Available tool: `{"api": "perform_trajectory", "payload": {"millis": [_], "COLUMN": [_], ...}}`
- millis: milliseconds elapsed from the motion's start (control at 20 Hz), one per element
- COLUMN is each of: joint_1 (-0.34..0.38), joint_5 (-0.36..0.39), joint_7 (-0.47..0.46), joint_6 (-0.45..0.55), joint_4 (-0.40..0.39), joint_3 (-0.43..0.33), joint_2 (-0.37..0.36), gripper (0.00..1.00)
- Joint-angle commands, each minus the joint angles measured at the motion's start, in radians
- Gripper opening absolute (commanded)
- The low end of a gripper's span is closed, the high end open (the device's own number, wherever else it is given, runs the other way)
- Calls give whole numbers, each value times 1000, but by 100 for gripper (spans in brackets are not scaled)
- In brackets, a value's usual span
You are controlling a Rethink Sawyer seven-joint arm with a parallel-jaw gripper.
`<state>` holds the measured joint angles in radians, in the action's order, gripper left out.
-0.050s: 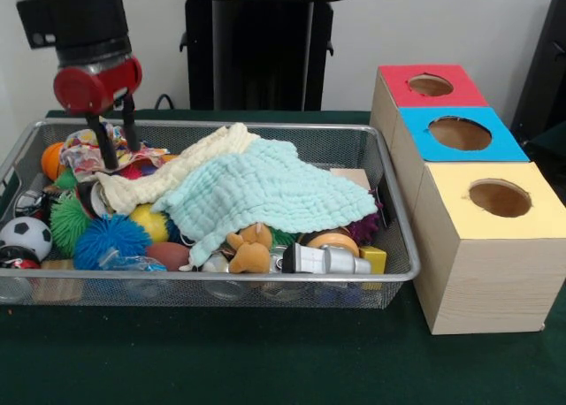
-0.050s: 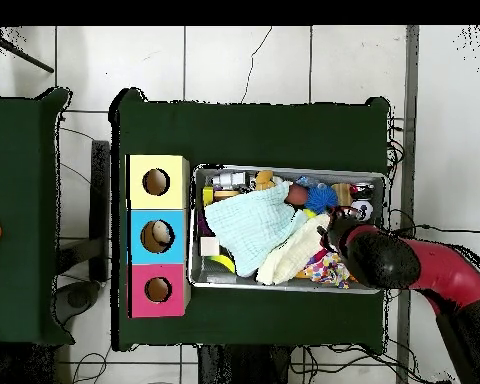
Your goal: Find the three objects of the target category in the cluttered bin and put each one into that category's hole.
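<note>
A dark green table cover is seen under everything; in the overhead view it is surrounded by pale floor tiles w/ loose cables, and a 2nd green-covered table is set at 9 o'clock. In the front view the gripper, hung from the red and black arm at approx. 10 o'clock, is shown w/ its two dark fingers spread apart and held above the clutter beside a patterned cloth; nothing is seen pinched between them. The wire-mesh bin is packed: a mint cloth is draped over the middle, a cream cloth beside it toward 10 o'clock, w/ a blue spiky ball, green spiky ball, soccer ball, brown plush toy and silver flashlight along the near rim. At 3 o'clock three wooden boxes are lined up touching, each w/ a round hole in its lid: red box, blue box, yellow box. A pale item is glimpsed inside the blue hole overhead; its type cannot be told, nor can the target category.
</note>
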<state>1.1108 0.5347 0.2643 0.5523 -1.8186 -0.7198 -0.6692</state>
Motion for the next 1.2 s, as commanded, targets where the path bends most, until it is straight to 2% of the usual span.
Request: {"api": "perform_trajectory", "payload": {"millis": [50, 150, 350, 650, 800, 1050, 1200], "joint_1": [-7, -27, -55, -102, -116, -127, -113], "joint_5": [-70, -68, -40, 50, 80, 127, 136], "joint_7": [-50, -10, -4, -29, -46, -9, -44], "joint_6": [172, 147, 136, 129, 118, 94, 143], "joint_4": [-80, -78, -36, 55, 102, 138, 186], "joint_3": [-148, -154, -159, -86, -62, -23, -16], "joint_2": [-123, -139, -170, -57, 23, 67, 98], "gripper": [100, 100, 100, 100, 100, 100, 100]}}
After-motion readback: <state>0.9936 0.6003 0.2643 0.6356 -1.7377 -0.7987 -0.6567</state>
